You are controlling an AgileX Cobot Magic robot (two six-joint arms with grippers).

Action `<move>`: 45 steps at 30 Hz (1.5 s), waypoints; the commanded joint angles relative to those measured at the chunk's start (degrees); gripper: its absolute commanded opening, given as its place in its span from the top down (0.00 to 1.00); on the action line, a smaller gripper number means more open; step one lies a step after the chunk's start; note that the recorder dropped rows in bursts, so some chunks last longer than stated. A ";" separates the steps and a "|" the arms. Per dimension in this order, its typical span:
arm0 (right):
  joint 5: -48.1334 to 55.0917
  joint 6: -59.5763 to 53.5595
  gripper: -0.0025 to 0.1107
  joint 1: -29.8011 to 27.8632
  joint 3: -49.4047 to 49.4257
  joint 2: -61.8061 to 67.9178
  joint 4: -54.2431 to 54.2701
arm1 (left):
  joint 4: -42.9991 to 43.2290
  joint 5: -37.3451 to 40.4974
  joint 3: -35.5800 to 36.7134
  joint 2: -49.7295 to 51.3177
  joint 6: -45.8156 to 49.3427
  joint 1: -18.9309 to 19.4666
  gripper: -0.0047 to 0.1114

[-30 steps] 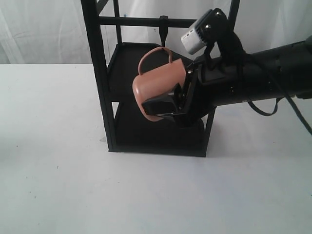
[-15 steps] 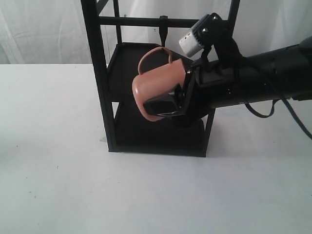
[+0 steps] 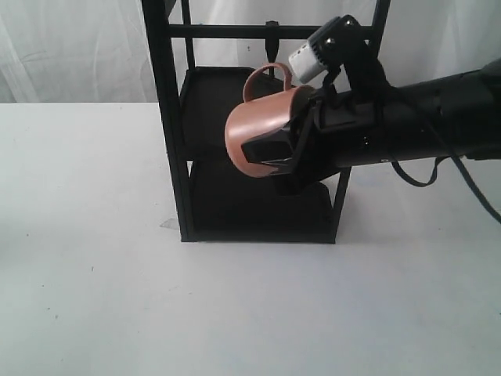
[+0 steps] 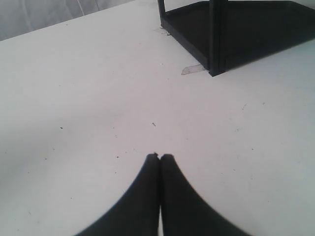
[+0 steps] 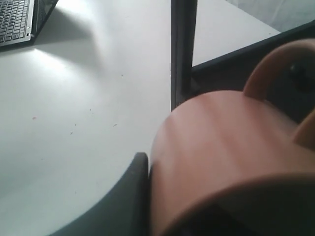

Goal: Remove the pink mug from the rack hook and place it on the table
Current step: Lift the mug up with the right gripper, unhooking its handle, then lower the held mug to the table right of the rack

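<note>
The pink mug (image 3: 262,124) hangs tilted in the air in front of the black rack (image 3: 174,157), its mouth turned toward my right arm. My right gripper (image 3: 272,147) is shut on the mug's body. The loop handle (image 3: 264,77) points up, just under the rack hook (image 3: 272,37) on the top crossbar; I cannot tell whether they touch. In the right wrist view one dark finger (image 5: 139,173) presses the mug (image 5: 221,142); the other is hidden. My left gripper (image 4: 160,157) is shut and empty, low over the white table (image 4: 88,98).
The rack's two shelves (image 3: 258,211) lie behind and below the mug. Its front post (image 5: 183,49) stands close beside the mug. A rack foot (image 4: 216,71) sits ahead of the left gripper. A laptop (image 5: 19,19) lies at the table's far side.
The mug has shifted a little up and to the right as my right gripper closed on it. The rack has also shifted a little to the right in the exterior view.
</note>
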 commanded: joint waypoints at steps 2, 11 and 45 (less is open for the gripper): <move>-0.49 -1.64 0.98 0.01 -1.10 -1.44 4.88 | -0.15 0.07 0.27 -0.30 -0.36 0.04 0.96; 6.53 -2.05 0.98 0.01 -1.10 -5.13 5.47 | -0.15 0.07 0.27 -0.30 -0.36 0.04 0.96; 25.18 48.91 0.98 0.01 1.97 -5.02 -59.95 | -0.15 0.07 0.27 -0.30 -0.36 0.04 0.96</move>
